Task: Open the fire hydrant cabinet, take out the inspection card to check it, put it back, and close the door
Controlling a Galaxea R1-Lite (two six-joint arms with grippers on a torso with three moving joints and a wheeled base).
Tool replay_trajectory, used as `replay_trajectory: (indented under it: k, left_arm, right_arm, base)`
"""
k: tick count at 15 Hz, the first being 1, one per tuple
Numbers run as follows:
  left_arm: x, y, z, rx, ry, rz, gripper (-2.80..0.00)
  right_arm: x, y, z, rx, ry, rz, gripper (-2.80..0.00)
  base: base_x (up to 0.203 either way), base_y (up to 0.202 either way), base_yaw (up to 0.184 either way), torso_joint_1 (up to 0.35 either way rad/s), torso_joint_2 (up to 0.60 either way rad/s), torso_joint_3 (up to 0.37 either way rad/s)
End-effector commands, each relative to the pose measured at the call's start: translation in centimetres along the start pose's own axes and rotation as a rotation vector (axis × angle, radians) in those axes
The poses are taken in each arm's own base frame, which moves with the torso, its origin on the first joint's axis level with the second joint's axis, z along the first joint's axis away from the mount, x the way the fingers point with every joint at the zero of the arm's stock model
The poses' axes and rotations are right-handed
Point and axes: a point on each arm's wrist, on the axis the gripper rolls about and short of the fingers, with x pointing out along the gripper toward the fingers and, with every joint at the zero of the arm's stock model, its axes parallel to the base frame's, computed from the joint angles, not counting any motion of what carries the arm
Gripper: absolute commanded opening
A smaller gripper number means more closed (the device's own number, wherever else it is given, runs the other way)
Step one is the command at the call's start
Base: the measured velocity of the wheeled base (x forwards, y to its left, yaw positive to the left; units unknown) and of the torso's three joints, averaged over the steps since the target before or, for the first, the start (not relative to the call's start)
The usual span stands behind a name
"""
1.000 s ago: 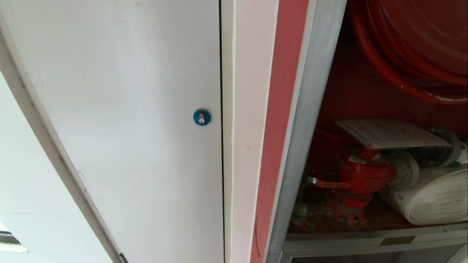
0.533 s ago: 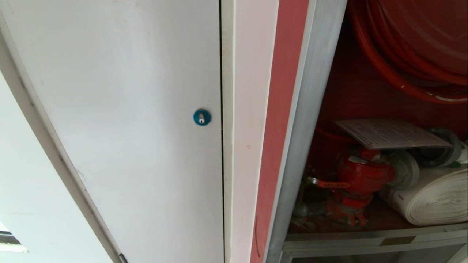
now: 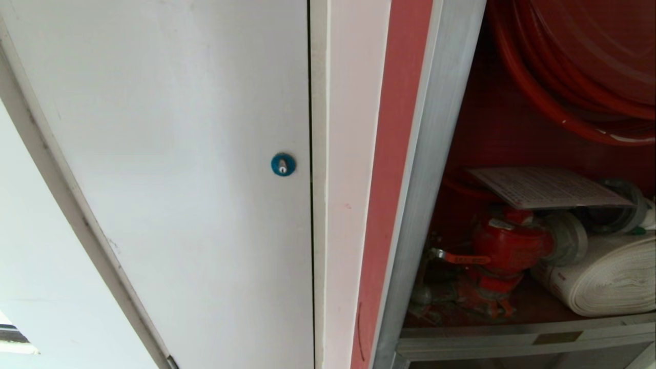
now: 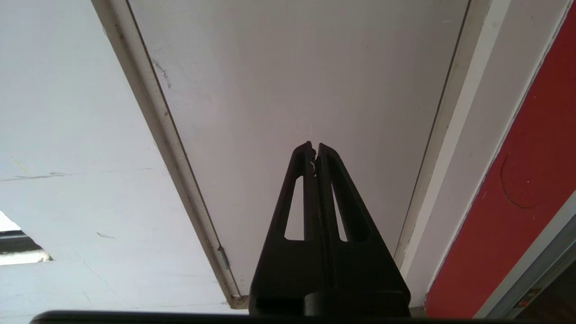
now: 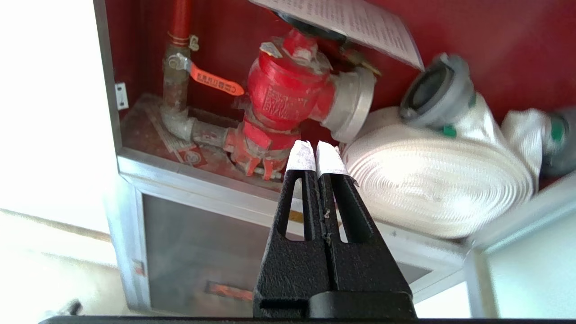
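The fire hydrant cabinet [image 3: 441, 154] stands open, its red interior exposed beside a plain white door with a blue round lock [image 3: 283, 164]. Its own glass door is only partly in view.

Inside, the inspection card [image 3: 546, 187] lies almost flat on top of the red valve [image 3: 507, 246], its right edge jutting out over the grey hose coupling [image 3: 622, 202]. The red hose reel [image 3: 579, 66] hangs at about twelve o'clock from the card; the white rolled hose [image 3: 610, 279] sits at about five o'clock from it.

The card looks thin, light and somewhat floppy, a printed sheet that would likely bend or slide if pushed. The overhanging free edge or corner seems the best place to pinch, since nothing backs it from below there.

The right gripper [image 5: 316, 155] hovers in front of the cabinet's lower shelf, below the valve, with its white-tipped jaws pressed together and empty. They would need to spread before taking the card.

The left gripper [image 4: 314, 150] is parked facing the white door, jaws also closed on nothing.
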Motion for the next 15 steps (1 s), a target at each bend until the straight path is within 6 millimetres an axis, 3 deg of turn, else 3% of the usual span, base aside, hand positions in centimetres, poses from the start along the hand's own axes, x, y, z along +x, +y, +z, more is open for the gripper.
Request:
replay_trajectory:
  k: [1,6,7,10,15]
  left_arm:
    - [0.1,0.0,-0.3,0.0,0.011,0.0,-2.8]
    - [0.1,0.0,-0.3,0.0,0.012,-0.001,-2.8]
    - [0.1,0.0,-0.3,0.0,0.011,0.0,-2.8]
    - [0.1,0.0,-0.3,0.0,0.013,-0.001,-2.8]
    - [0.1,0.0,-0.3,0.0,0.013,-0.001,-2.8]
  right_arm:
    - [-2.0,1.0,-2.9,0.006,-0.064,-0.02,-2.8]
    - [-2.5,2.3,-8.3,0.086,-0.085,-0.01,-2.8]
    - [-2.1,2.7,-9.6,0.098,-0.069,-0.008,-2.8]
    - [-0.6,2.8,-10.5,0.207,-0.114,-0.034,-2.8]
    - [2.8,3.5,-14.0,0.264,-0.205,-0.107,-2.8]
  base:
    - [0.0,0.0,0.0,0.0,0.0,0.0]
    - [0.0,0.0,0.0,0.0,0.0,0.0]
    - [0.0,0.0,0.0,0.0,0.0,0.0]
    - [0.0,0.0,0.0,0.0,0.0,0.0]
    - [0.0,0.0,0.0,0.0,0.0,0.0]
